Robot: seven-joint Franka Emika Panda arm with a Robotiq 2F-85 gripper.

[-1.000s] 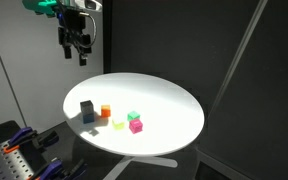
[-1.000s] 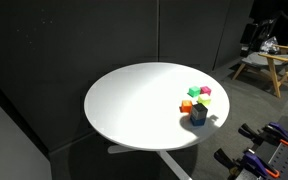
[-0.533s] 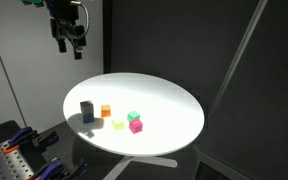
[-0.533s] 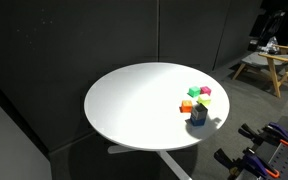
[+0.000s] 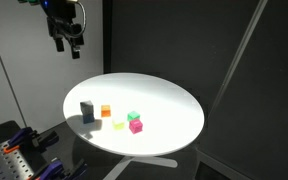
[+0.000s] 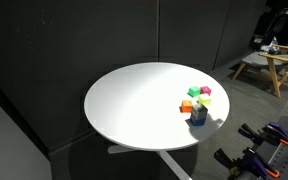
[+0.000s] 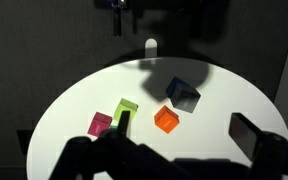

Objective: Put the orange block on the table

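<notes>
The orange block (image 5: 105, 112) rests on the round white table (image 5: 169, 100), between a dark blue cube (image 5: 86, 110) and a yellow-green block (image 5: 118, 123). It also shows in an exterior view (image 6: 187, 105) and in the wrist view (image 7: 166, 120). My gripper (image 5: 67, 40) hangs high above the table's far left edge. It is open and empty, well apart from all blocks. In the wrist view its two dark fingers (image 7: 184, 135) frame the orange block from far above.
A pink cube (image 5: 136, 126) and a green block (image 5: 133, 116) lie near the orange one. A rack of clamps (image 5: 14, 155) stands beside the table. A wooden armchair (image 6: 262, 64) is in the background, and dark curtains surround the scene.
My gripper has risen and moved left, away from the table; it barely moved in the last half second. The blocks have not moved.
</notes>
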